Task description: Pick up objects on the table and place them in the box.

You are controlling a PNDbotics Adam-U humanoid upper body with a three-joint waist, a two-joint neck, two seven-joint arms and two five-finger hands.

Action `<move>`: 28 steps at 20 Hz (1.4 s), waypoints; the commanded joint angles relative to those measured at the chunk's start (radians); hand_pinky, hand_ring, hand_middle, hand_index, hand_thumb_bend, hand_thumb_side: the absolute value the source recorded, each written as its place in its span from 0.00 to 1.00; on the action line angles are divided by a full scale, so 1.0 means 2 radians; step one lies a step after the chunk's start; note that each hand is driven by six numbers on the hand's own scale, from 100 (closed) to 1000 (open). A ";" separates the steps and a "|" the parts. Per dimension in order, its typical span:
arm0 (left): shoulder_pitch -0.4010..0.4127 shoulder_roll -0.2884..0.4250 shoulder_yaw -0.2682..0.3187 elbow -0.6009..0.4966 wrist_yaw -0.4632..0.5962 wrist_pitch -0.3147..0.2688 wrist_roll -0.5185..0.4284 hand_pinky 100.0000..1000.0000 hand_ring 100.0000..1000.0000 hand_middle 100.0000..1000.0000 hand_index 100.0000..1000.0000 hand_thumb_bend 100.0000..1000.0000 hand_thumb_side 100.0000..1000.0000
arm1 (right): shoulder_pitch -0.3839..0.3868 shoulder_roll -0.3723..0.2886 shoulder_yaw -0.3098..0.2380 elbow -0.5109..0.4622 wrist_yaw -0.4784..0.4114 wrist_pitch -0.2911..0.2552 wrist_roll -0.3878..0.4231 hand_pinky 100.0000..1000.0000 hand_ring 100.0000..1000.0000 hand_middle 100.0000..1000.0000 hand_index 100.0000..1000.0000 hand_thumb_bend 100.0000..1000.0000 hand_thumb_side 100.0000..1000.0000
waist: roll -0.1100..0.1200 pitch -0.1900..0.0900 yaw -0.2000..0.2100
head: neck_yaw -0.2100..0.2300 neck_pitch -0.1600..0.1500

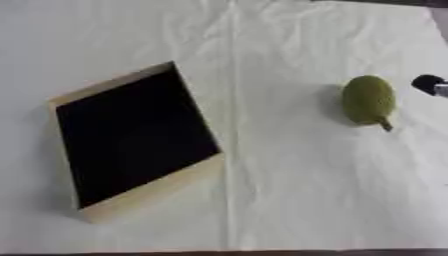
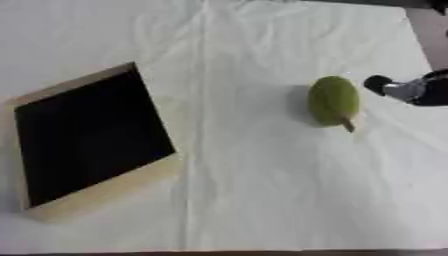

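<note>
While my right hand only pokes in at the right edge of the left eye view, the fruit sits just to its left on the white cloth, near but not touching as far as I can tell. It's green and about round, and a short brown stem at the near end angles toward me and to the right. So the reach goes leftward. The box lies well apart on the left half of the cloth, turned askew, pale rim, dark inside, nothing visible in it. Only a dark tip of the hand shows here, so I can't tell open vs closed. In the right eye view more of the hand shows: a black tip plus a silver part behind it, level w/ the fruit's far half, a clear strip of cloth between them. Finger state still can't be read. Left hand shows in neither view, so right is the nearer one, and the carry afterward is a long way left to the box.
</note>
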 commanded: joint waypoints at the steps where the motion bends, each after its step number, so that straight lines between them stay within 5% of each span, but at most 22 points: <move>1: -0.002 0.015 0.002 -0.008 0.001 -0.001 -0.001 0.44 0.43 0.50 0.67 0.20 0.52 | -0.001 -0.023 0.001 -0.008 0.025 -0.017 0.023 0.92 0.93 0.91 0.99 0.55 0.00 | 0.001 -0.010 0.000 | -0.002 -0.004; 5: -0.003 0.014 0.002 -0.008 0.001 0.000 -0.001 0.44 0.43 0.50 0.67 0.20 0.52 | -0.002 -0.019 0.004 -0.008 0.036 -0.027 0.052 0.93 0.93 0.92 1.00 0.57 0.00 | 0.000 -0.010 0.001 | -0.002 -0.004; 16: -0.001 0.013 0.002 -0.008 0.001 0.000 -0.002 0.44 0.43 0.50 0.67 0.20 0.52 | -0.018 -0.019 -0.010 -0.008 -0.007 -0.008 0.136 0.91 0.92 0.93 1.00 0.26 0.00 | 0.000 -0.010 0.000 | -0.001 -0.003; 28: -0.002 0.012 0.000 -0.008 0.003 0.001 -0.003 0.44 0.43 0.50 0.67 0.20 0.52 | -0.046 -0.023 0.005 -0.008 -0.077 0.022 0.217 0.87 0.89 0.92 1.00 0.27 0.00 | 0.000 -0.009 0.004 | -0.007 -0.002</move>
